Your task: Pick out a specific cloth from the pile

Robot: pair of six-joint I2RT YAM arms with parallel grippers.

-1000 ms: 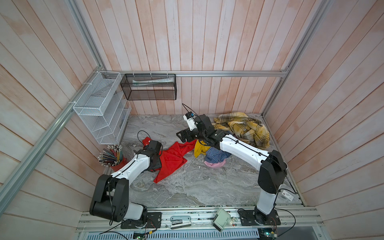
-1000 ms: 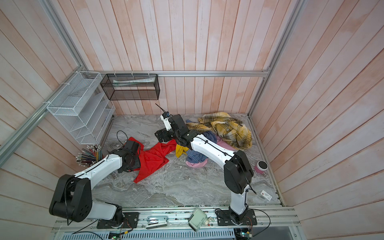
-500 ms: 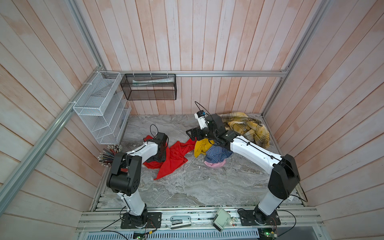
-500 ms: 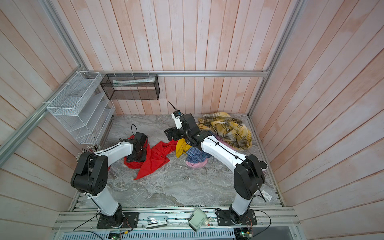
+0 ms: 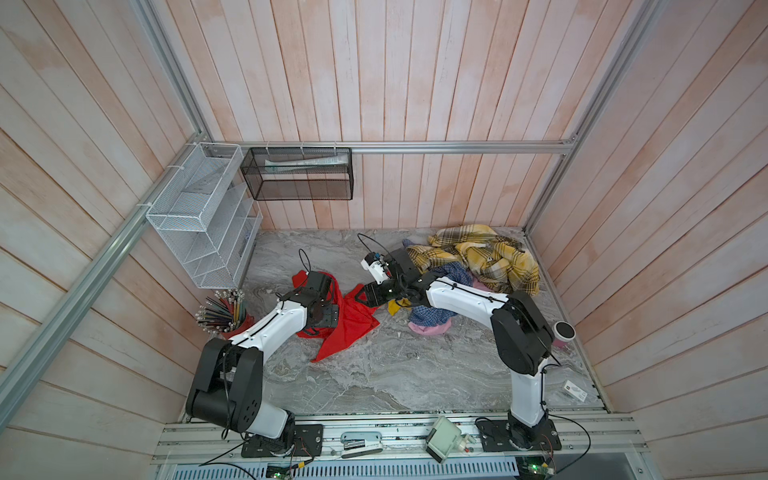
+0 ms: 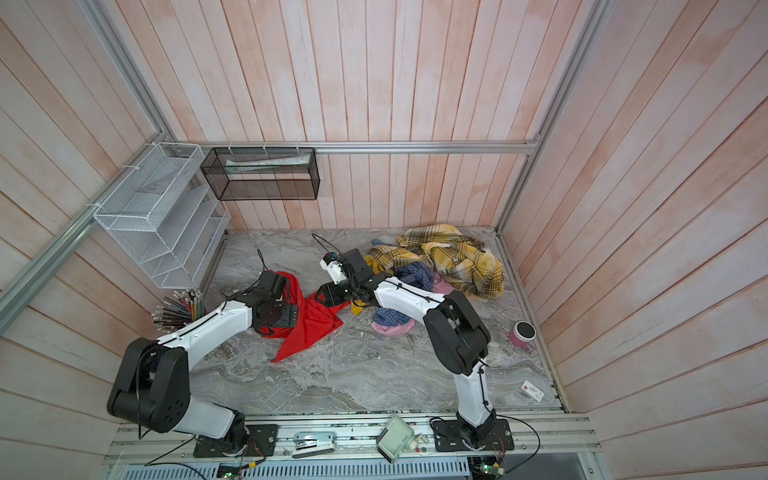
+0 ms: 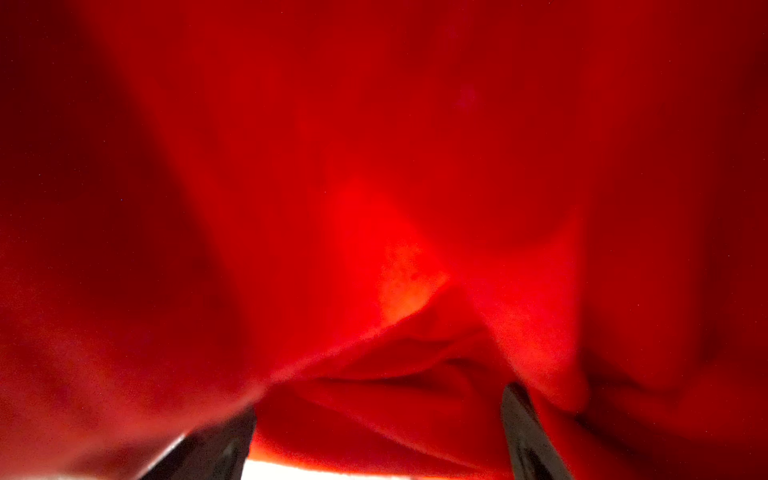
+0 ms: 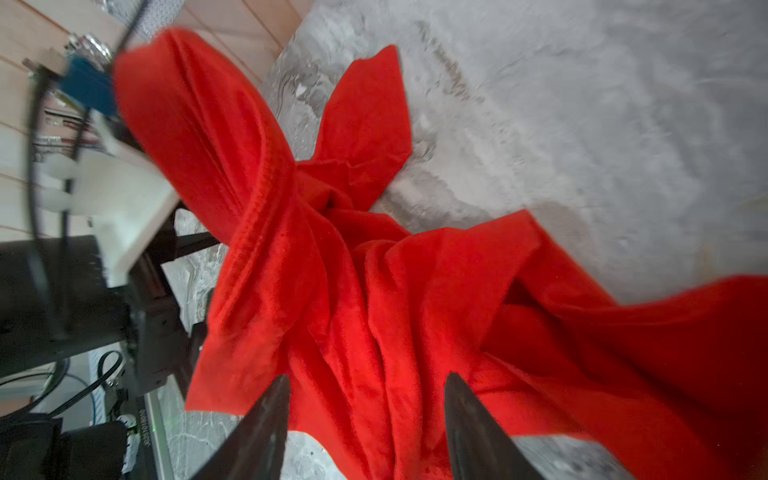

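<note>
The cloth [image 5: 351, 322] [image 6: 309, 326] is a bright red garment lying crumpled on the marble floor, left of the pile [image 5: 478, 257] [image 6: 449, 257]. My left gripper [image 5: 326, 316] [image 6: 286, 316] is pressed down into its left part. In the left wrist view red cloth [image 7: 374, 166] fills the frame and the left gripper [image 7: 379, 399] stands open around a fold. My right gripper [image 5: 365, 295] [image 6: 326, 296] is at the cloth's right corner. In the right wrist view the right gripper [image 8: 369, 377] stands apart over folds of cloth [image 8: 415, 291], not pinching them.
The pile holds yellow plaid, a blue checked shirt [image 5: 432, 316], a mustard piece [image 5: 395, 306] and a pink piece [image 5: 428, 330]. A pencil cup [image 5: 224, 316] stands at the left wall under a white wire rack [image 5: 203, 216]. A pink cup [image 5: 563, 332] and small box [image 5: 575, 390] sit right.
My right gripper has come down from beside the pile onto the cloth's right corner, and its jaws have narrowed. My left gripper stays on the cloth's left part.
</note>
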